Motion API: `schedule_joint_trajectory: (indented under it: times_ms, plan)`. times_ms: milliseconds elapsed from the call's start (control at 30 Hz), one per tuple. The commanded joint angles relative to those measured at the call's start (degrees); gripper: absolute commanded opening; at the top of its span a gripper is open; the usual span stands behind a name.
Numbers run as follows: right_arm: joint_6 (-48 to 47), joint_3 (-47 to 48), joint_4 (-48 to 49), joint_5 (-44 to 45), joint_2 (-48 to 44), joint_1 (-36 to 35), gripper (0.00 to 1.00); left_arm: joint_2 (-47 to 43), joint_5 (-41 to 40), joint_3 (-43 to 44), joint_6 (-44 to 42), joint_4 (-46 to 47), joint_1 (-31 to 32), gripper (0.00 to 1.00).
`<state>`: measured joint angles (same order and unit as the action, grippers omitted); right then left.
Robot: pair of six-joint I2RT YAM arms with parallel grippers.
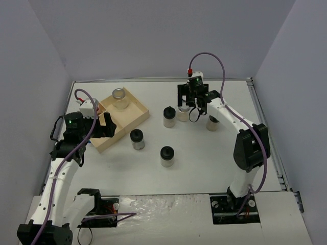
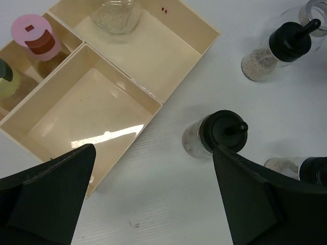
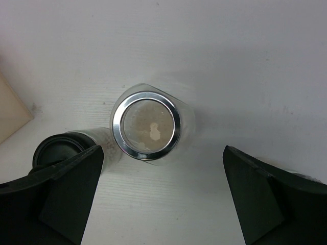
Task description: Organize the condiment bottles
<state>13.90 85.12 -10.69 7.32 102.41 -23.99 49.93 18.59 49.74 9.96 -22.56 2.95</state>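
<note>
The step in hand appears to be the pick-up of the silver-lidded jar (image 3: pixel 152 126). It stands upright on the table (image 3: pixel 230 51), well apart from the wooden tray (image 1: pixel 130 115), to the tray's right in the top view. The right pincer (image 3: pixel 163 155) hangs directly above this jar, spread wide and empty, with one finger to each side. A black-capped jar (image 3: pixel 57 149) stands just beside the target, between it and the tray, so the tray-side finger is the likely point of collision. Descend vertically, keep the lid centred, and close on the glass wall below the metal rim, not on the lid. Lift clear before traversing toward the tray. The fitting destination is probably the tray's large compartment, where a second silver-lidded jar (image 2: pixel 115 14) stands in the far corner. The left pincer (image 2: pixel 153 153), also wide and empty, hovers over the tray's near side; withdraw it before delivery.
</note>
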Motion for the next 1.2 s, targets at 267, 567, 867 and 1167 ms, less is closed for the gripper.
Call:
schedule_joint_trajectory:
  times_ms: [267, 567, 867, 1167]
  plan:
    - [1.6, 5.0, 4.8, 4.2, 9.0, -0.8, 0.99, -1.3, -4.8, 0.6, 2.3, 3.8, 0.1, 0.97]
    - [3.6, 4.1, 5.1, 7.2, 10.1, -1.1, 0.89, -0.5, -3.9, 0.9, 2.4, 3.6, 0.1, 0.97]
    - [1.0, -2.9, 6.4, 5.1, 4.2, -1.0, 0.26, -0.3, -3.0, 0.9, 2.4, 3.7, 0.1, 0.97]
    - [-5.4, -16.4, 6.9, -1.1, -9.6, -3.9, 0.02, -0.4, -1.9, 0.6, 2.3, 3.9, 0.2, 0.97]
